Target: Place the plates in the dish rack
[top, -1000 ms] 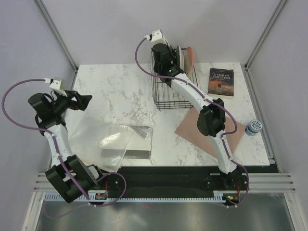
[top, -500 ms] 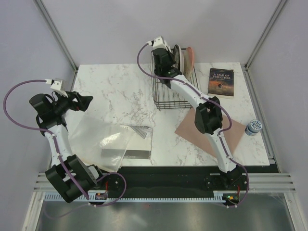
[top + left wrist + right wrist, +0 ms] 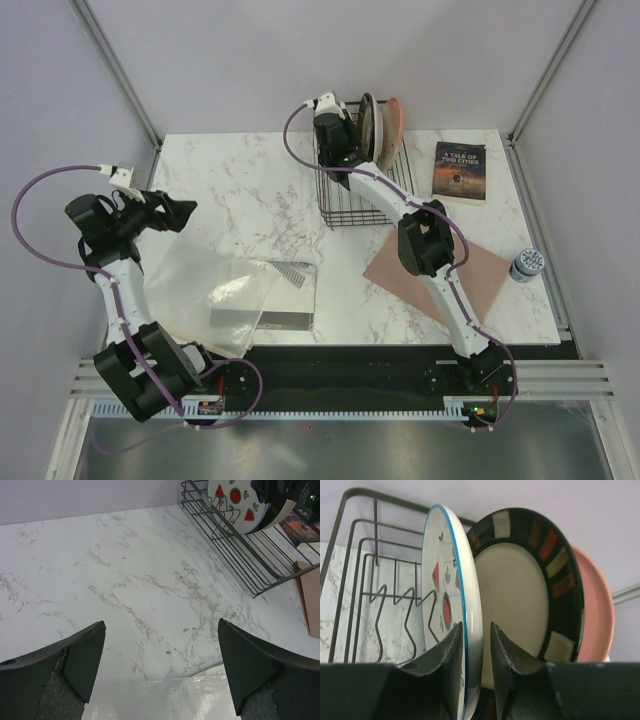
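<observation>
Top external: the right arm point(image 3: 400, 205) reaches to the far end of the dish rack point(image 3: 350, 205), which sits on the desk point(image 3: 240, 180) far of centre. The plates point(image 3: 368, 118) stand on edge there, rims running near to far, faces turned left and right. The left arm point(image 3: 120, 290) is well apart at the left edge, so the right arm is plainly the nearer. Left wrist: the left jaws stand at full spread with nothing between them, only desk below. The white fruit plate point(image 3: 232, 502) shows upright in the rack, to the far right. Right wrist: the right jaws sit astride the rim of the white fruit plate, one fingertip point(image 3: 451, 642) on the side of its printed face, the other on its back side. A slim gap shows on the back side, so these jaws are judged part open and not clamping. Behind it stand the dark-rimmed plate point(image 3: 520, 595), just beside, and a pink plate point(image 3: 597, 610) beyond that. A fourth plate cannot be made out. Finding: the white fruit plate appears seated between the prongs. Its rim lies directly between the jaws, so withdrawal calls for a wider spread and a retreat along the plate's own plane, lest a fingertip drag it against its neighbour.
</observation>
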